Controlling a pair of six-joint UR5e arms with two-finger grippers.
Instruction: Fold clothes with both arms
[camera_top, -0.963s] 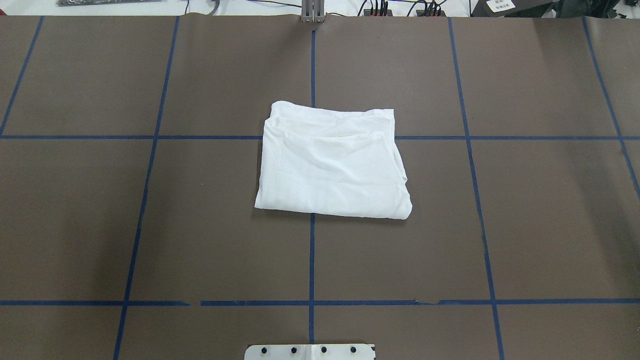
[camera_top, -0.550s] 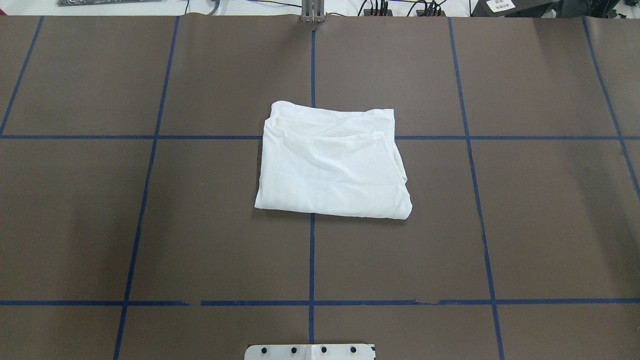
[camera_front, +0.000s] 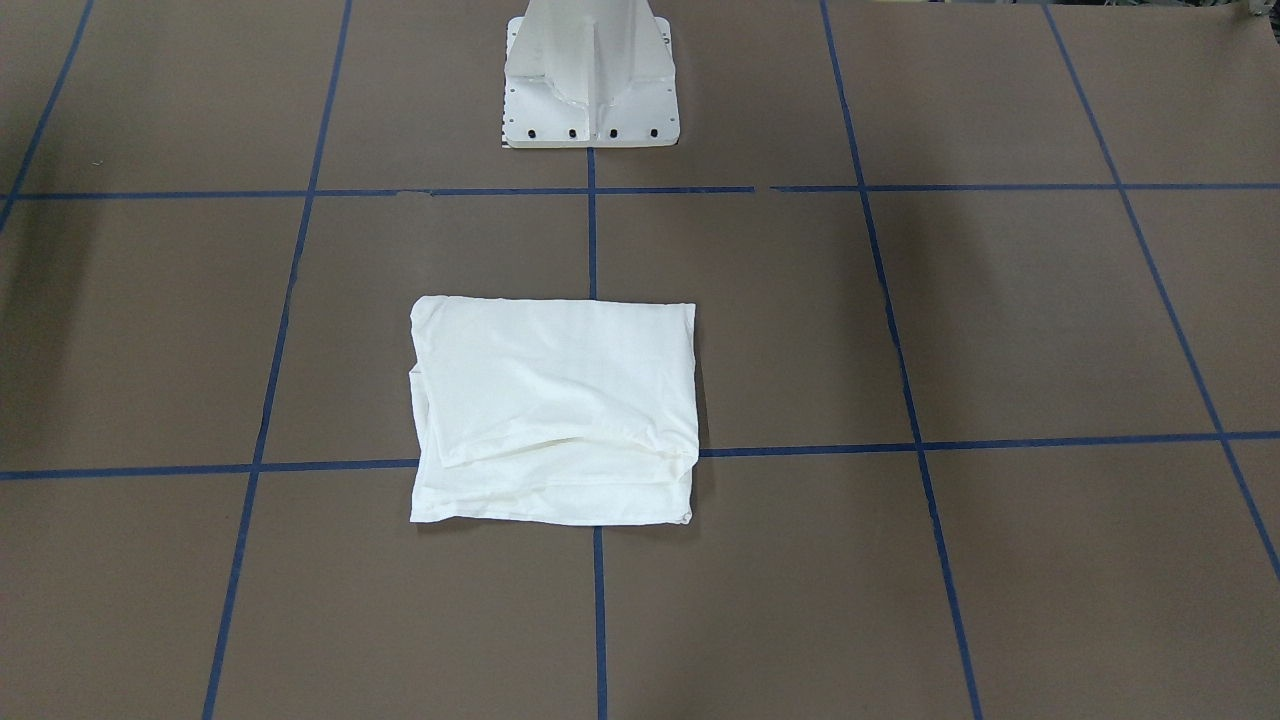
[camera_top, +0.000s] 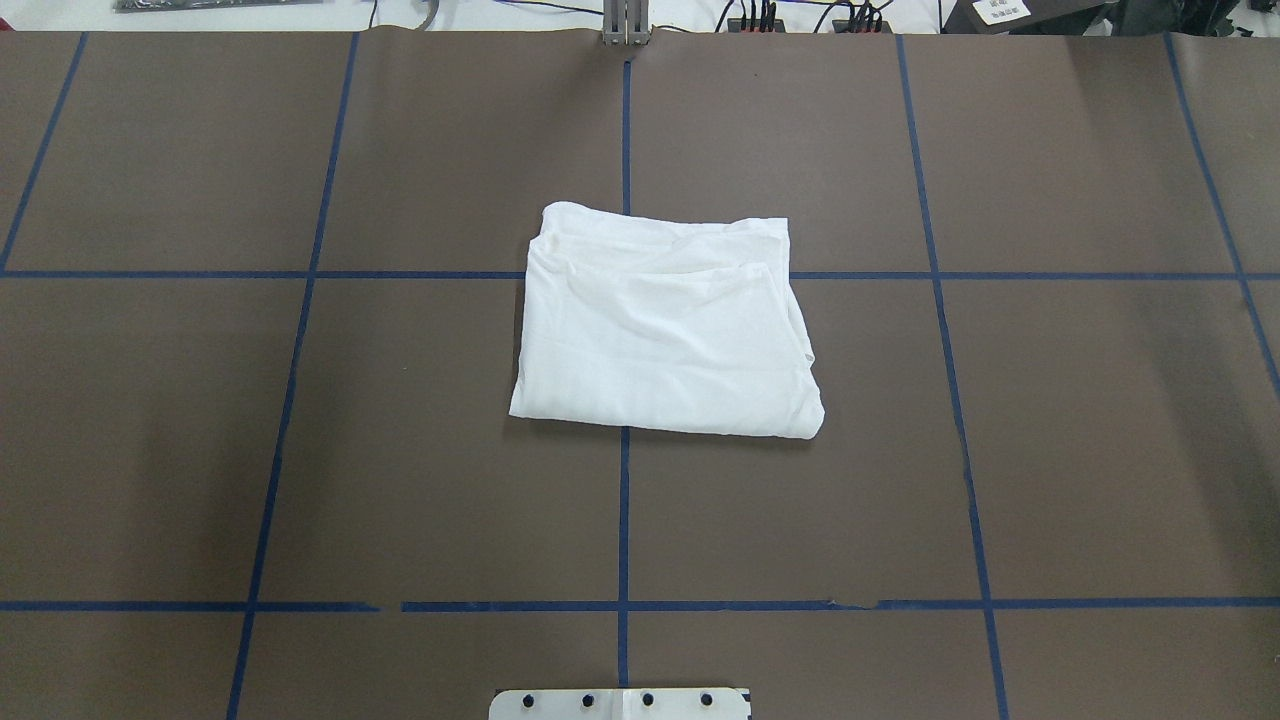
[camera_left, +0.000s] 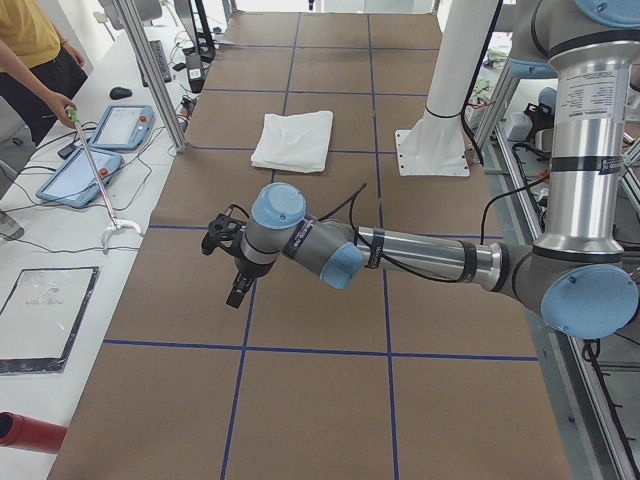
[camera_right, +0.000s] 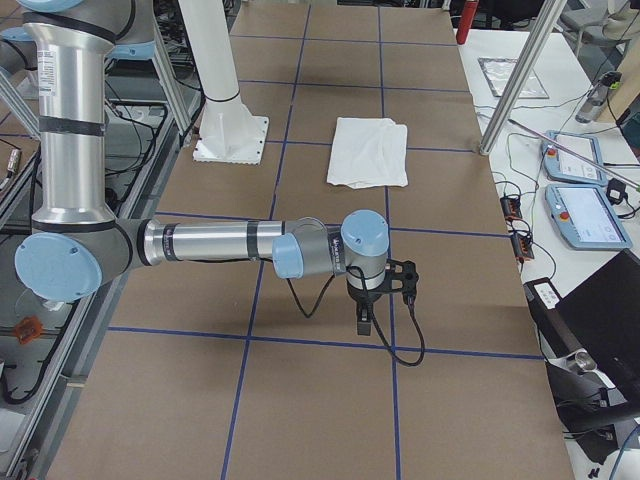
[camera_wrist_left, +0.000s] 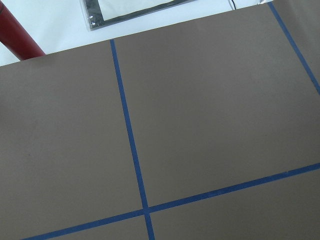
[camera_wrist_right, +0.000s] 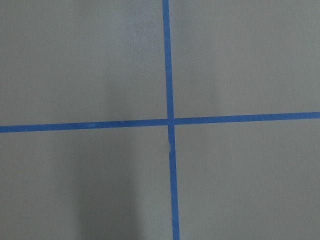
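The white shirt (camera_top: 665, 325) lay folded into a neat block in the middle of the worktop (camera_top: 1100, 450), over a crossing of the blue tape lines (camera_top: 623, 520). The folding looked done, or nearly so. Both arms were well apart from the shirt. The left claw (camera_left: 237, 292) hung over bare worktop far to the left, and the right claw (camera_right: 364, 322) far to the right. I could not tell if either claw was apart or together. For one more fold, both would need to reach back in. Since a second before, the shirt had not moved
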